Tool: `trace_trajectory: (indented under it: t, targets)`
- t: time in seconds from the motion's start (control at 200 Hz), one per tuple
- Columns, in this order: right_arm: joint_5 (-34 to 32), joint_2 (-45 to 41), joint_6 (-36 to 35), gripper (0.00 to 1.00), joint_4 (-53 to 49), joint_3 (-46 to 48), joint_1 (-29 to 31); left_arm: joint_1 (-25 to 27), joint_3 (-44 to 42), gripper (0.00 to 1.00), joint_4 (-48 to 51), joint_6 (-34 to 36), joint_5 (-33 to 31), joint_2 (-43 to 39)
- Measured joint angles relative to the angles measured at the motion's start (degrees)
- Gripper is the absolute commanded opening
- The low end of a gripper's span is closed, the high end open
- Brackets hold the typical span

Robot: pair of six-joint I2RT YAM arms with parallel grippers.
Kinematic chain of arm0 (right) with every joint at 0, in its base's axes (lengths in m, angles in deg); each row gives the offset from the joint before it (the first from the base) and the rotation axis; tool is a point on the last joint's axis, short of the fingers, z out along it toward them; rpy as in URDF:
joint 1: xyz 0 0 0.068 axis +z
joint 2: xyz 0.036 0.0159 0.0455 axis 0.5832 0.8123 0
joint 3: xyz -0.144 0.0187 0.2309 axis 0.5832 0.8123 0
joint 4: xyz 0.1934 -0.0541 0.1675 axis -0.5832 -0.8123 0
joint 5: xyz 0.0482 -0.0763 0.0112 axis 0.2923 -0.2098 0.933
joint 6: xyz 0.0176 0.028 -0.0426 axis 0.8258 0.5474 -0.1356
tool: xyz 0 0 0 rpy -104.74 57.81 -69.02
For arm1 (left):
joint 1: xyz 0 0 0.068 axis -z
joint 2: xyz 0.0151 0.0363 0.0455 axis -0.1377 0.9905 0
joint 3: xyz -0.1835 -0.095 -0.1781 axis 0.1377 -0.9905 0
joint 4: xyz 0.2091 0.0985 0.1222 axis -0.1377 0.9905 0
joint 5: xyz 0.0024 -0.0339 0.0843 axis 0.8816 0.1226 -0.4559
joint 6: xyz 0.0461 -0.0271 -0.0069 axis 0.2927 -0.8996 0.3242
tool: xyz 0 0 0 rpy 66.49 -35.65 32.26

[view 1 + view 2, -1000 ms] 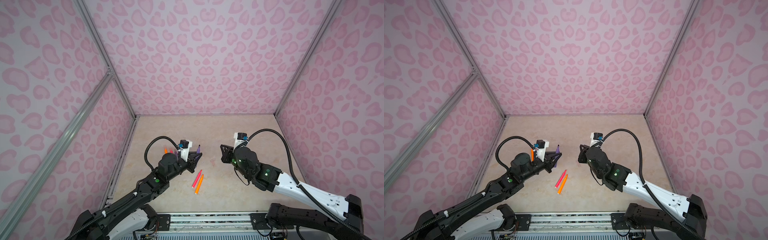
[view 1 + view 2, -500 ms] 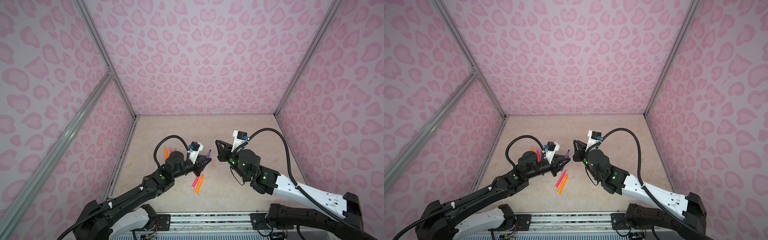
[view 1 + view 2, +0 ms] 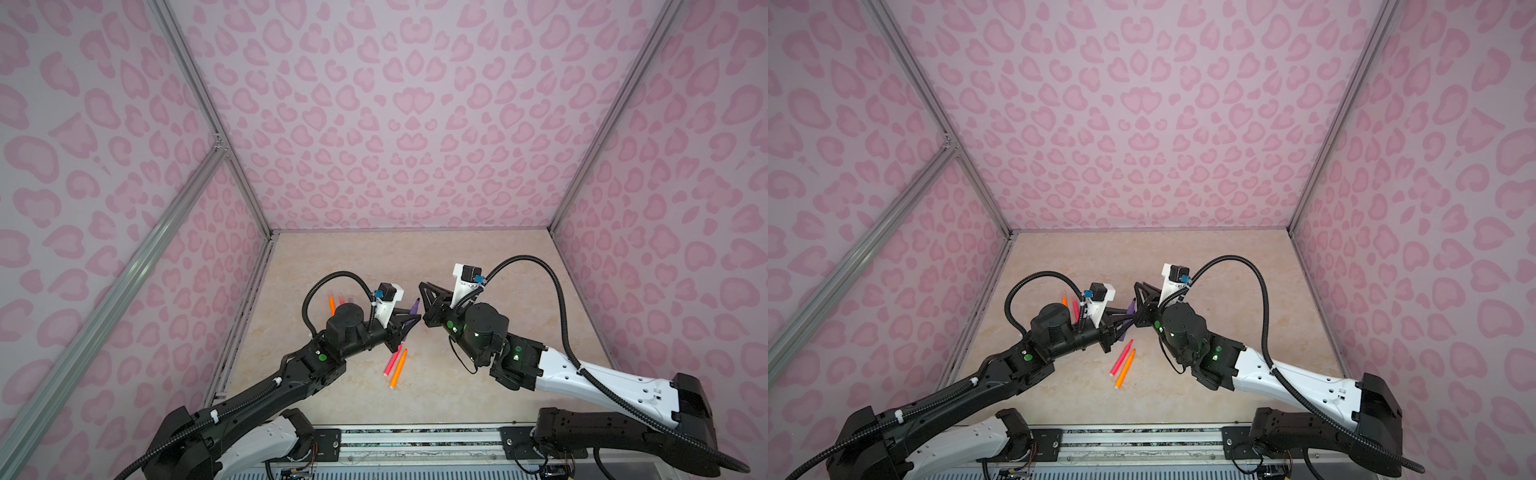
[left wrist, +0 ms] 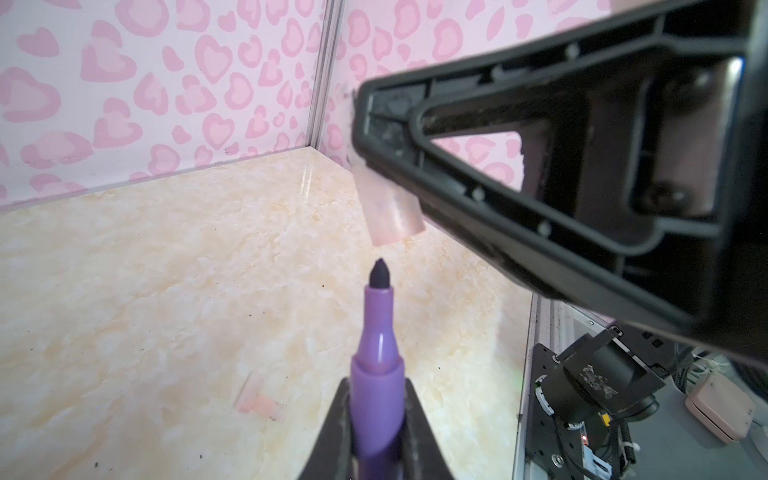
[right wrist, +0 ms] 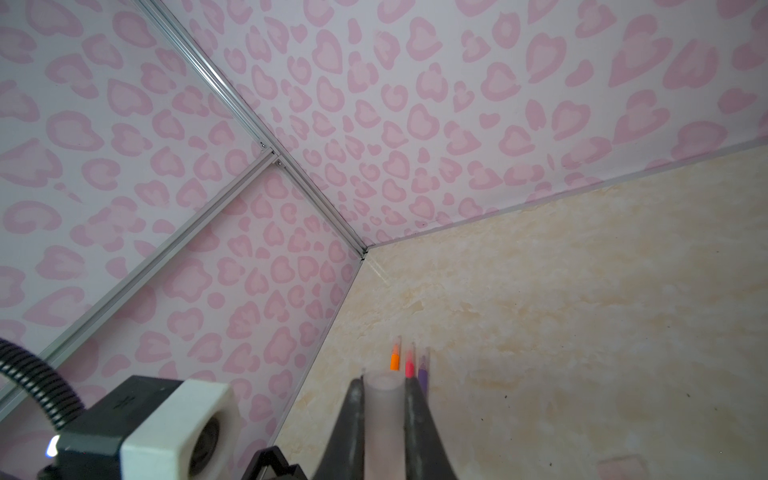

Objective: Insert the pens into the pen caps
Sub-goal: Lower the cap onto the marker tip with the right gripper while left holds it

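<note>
At bench [image 3: 478,266] centre, left fingers [image 4: 332,436] grip purple pen [image 4: 378,374]. Pink pen [image 3: 394,359] and orange pen [image 3: 398,370] lie at six o'clock. Right fingers [image 5: 353,424], three o'clock, grip pen cap [image 4: 390,212], just clear of purple tip.

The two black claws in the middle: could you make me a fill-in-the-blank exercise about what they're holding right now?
1. The left gripper is shut on the ____ pen.
2. The right gripper is shut on a translucent pen cap; the pen's tip is ____ it, a gap between them.
3. On the table, a pink pen lies beside a loose pen coloured ____.
Missing words: purple; outside; orange.
</note>
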Motion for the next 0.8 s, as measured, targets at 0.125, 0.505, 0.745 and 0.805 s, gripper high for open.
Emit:
trace_trajectory:
  t: [0.125, 0.505, 0.745, 0.805]
  targets:
    - [-0.31, 0.46, 0.02, 0.06, 0.50, 0.04, 0.13, 0.00, -0.02, 0.03, 0.00, 0.00, -0.13, -0.24]
    - [-1.38, 1.97, -0.46, 0.06, 0.96, -1.36, 0.48, 0.00, -0.07, 0.03, 0.00, 0.00, -0.22, -0.33]
    - [-1.33, 2.60, -0.42, 0.05, 1.36, -1.07, 1.36, 0.02, -0.15, 0.03, 0.04, -0.04, -1.03, -0.98]
    - [-1.38, 2.60, -0.39, 0.05, 1.22, -0.81, 1.60, 0.00, -0.26, 0.03, 0.04, -0.13, -1.66, -1.05]
